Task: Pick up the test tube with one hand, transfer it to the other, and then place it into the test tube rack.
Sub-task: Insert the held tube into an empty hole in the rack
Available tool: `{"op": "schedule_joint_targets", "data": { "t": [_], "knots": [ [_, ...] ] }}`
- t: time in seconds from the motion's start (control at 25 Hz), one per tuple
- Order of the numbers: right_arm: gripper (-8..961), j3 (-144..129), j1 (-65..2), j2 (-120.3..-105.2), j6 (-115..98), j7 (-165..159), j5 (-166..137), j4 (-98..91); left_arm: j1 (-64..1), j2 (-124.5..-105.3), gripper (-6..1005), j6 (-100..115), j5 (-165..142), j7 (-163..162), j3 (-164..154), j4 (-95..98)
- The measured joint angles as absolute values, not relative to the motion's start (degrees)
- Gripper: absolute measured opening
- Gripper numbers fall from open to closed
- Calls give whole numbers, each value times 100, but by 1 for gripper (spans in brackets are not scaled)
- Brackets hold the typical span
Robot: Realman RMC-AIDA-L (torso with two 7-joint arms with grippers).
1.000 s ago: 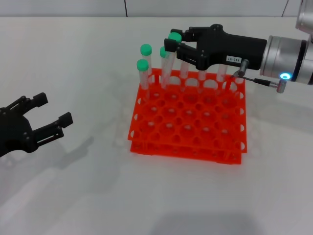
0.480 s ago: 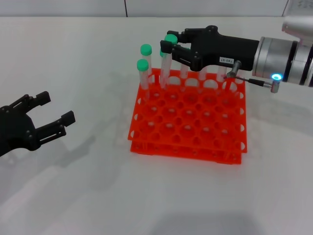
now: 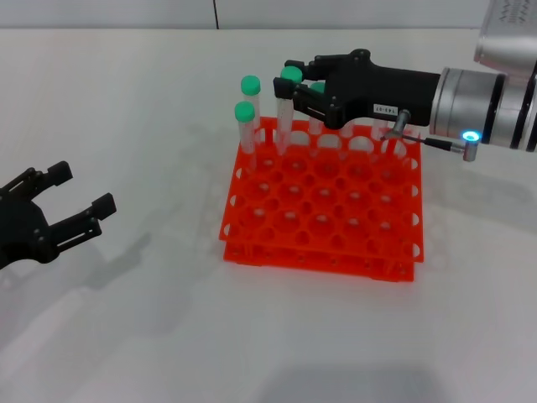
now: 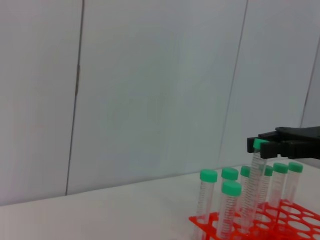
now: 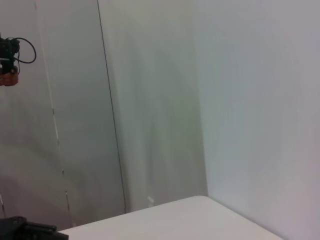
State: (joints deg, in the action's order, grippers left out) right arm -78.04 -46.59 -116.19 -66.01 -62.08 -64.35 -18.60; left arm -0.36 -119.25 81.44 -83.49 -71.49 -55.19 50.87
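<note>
My right gripper (image 3: 286,76), black with a white label, reaches in from the right over the back of the orange-red test tube rack (image 3: 319,245). It is shut on the green cap of the test tube (image 3: 284,117). The tube hangs slightly tilted, with its lower end at a second-row hole. The left wrist view shows the same grip: right gripper (image 4: 262,146), tube (image 4: 252,190), rack (image 4: 280,226). My left gripper (image 3: 82,188) is open and empty, low over the table at the far left, well away from the rack.
Several other green-capped tubes stand in the rack's back-left holes, among them one at the corner (image 3: 245,126) and one in front of it (image 3: 251,92). White table (image 3: 151,101) lies all around the rack. The right wrist view shows mostly wall and table edge.
My right gripper has shifted a little to the left with the tube still in it. My left gripper has drawn back to the left, away from the rack.
</note>
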Motion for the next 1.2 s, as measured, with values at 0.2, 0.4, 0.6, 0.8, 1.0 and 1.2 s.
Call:
{"op": "schedule_joint_targets", "data": {
  "t": [0.2, 0.4, 0.6, 0.8, 1.0, 1.2],
  "knots": [
    [365, -7955, -4677, -11619, -6581, -6150, -6427, -1864, -74, -11920, 880, 8147, -8337, -7028, -5434, 4945],
    [371, -8010, -4672, -11619, -6520, -6084, -6427, -1864, -146, -11918, 880, 8176, -8322, -7002, -5337, 4802],
    [377, -8135, -4676, -11619, -6398, -6058, -6427, -1862, -191, -11922, 880, 8179, -8321, -7000, -5335, 4790],
    [383, -8278, -4689, -11619, -6351, -6092, -6424, -1859, -212, -11925, 881, 8180, -8322, -6997, -5335, 4790],
    [389, -8385, -4692, -11619, -6310, -6101, -6346, -1838, -212, -11927, 881, 8157, -8327, -6996, -5335, 4790],
    [395, -8634, -4693, -11619, -6217, -6122, -6138, -1841, -211, -11927, 881, 8152, -8347, -6996, -5335, 4790]
  ]
}}
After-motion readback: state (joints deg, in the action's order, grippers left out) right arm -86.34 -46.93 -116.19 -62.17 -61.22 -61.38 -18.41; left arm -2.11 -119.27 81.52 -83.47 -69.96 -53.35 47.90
